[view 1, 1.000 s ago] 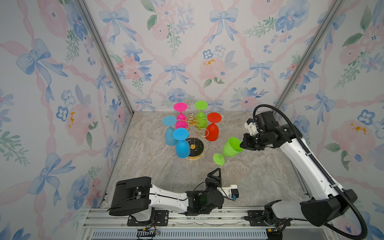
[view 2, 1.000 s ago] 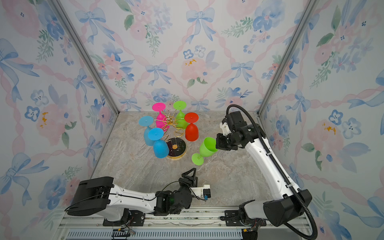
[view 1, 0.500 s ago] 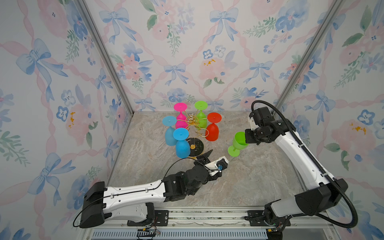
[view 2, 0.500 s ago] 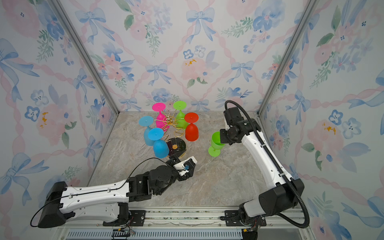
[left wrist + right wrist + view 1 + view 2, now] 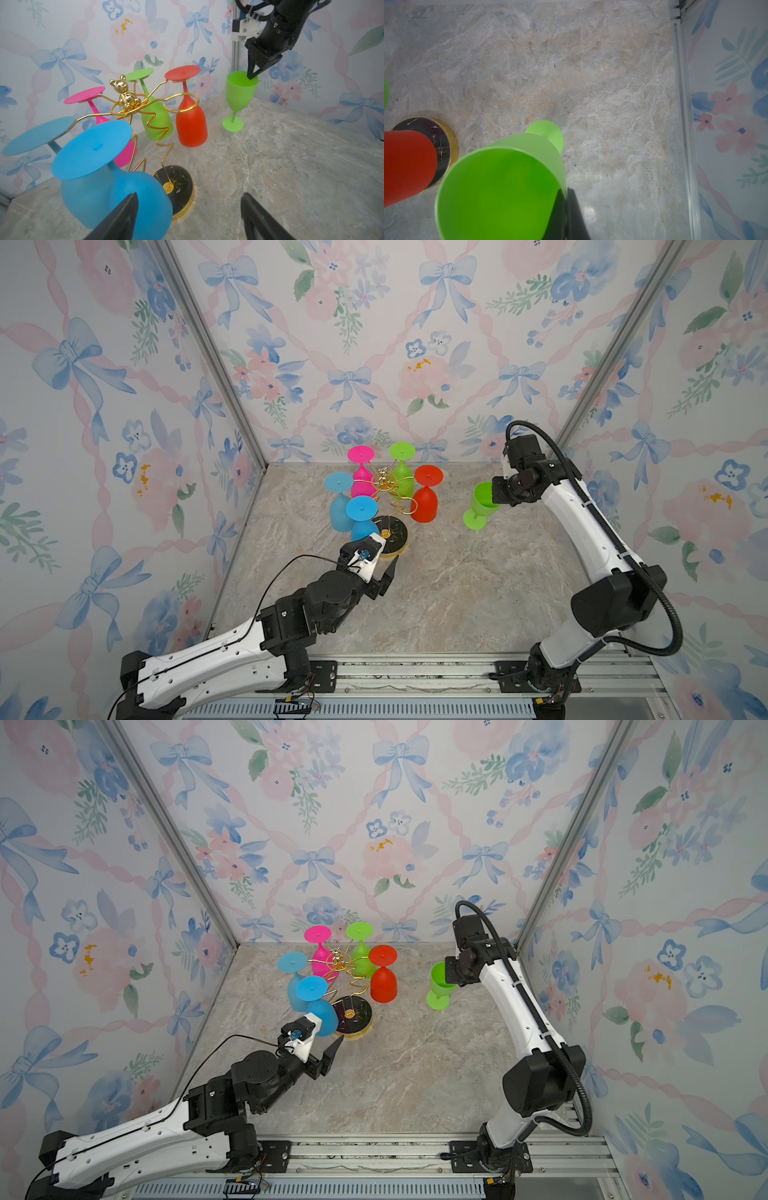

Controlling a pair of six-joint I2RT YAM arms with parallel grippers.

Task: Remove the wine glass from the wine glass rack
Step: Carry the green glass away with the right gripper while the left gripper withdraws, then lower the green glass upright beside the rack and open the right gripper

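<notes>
The right tool (image 5: 252, 76) pinches the rim of the green wine glass (image 5: 482, 502), which is held roughly upright above the bench (image 5: 291, 166), apart from the wine glass rack (image 5: 384, 485); a skewed release could topple it; the left tool (image 5: 189, 195), spread wide, could knock the nearby hanging blue glass (image 5: 93, 197) loose.

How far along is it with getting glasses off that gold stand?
One done: a green glass is off the wine glass rack, roughly upright with its foot above the table, the right gripper pinching its rim. In hand: the left gripper, jaws open, near the closest blue glass. Left: five hang upside down on the rack.
</notes>
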